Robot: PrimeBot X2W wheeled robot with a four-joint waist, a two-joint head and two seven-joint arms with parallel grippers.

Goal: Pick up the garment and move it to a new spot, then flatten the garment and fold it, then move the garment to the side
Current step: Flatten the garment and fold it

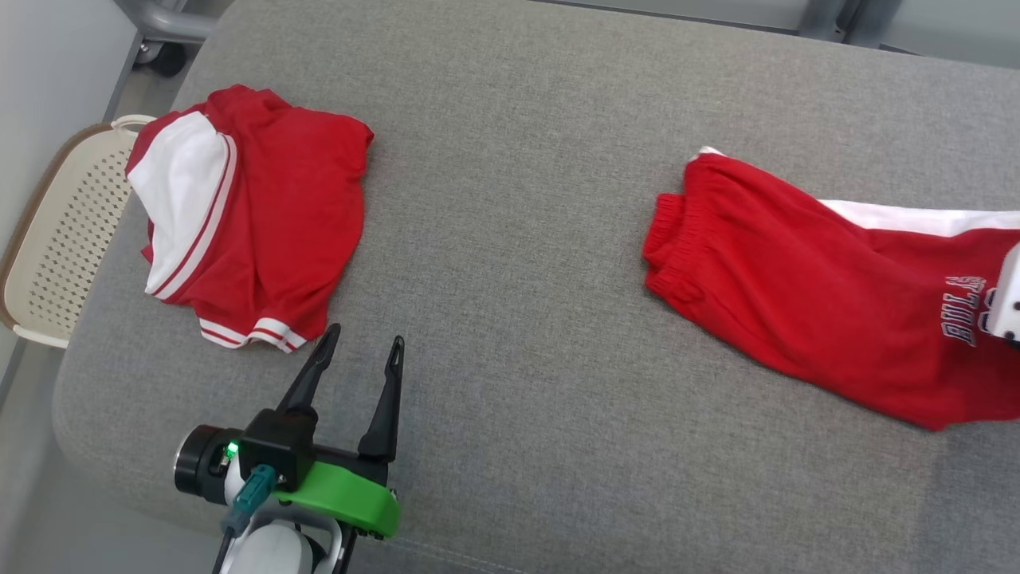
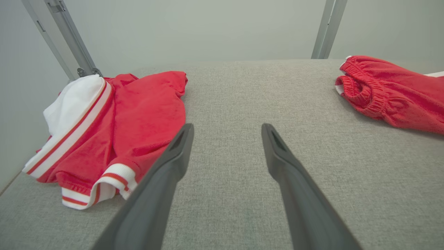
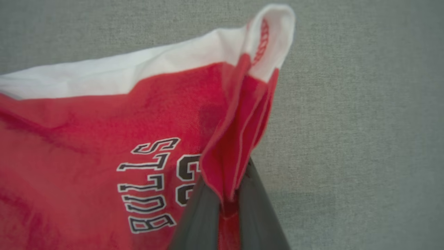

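The right hand (image 3: 227, 187) is clamped on a red fold at the edge of the garment (image 1: 797, 295), red lettered shorts lying on the right of the grey worktop (image 1: 518, 199). Best lift slowly, with the pinch deep, so the cloth trails flat. The left hand (image 1: 364, 337) hovers spread, near left, beside folded red clothing (image 1: 263, 207). Off the left edge, the cream basket (image 1: 64, 231) shows nothing inside

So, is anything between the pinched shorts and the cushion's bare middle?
Nothing visible. The right gripper is shut on a fold of the red shorts, and the grey cushion beside them lies bare up to the other red garment. The left gripper hovers open near that.
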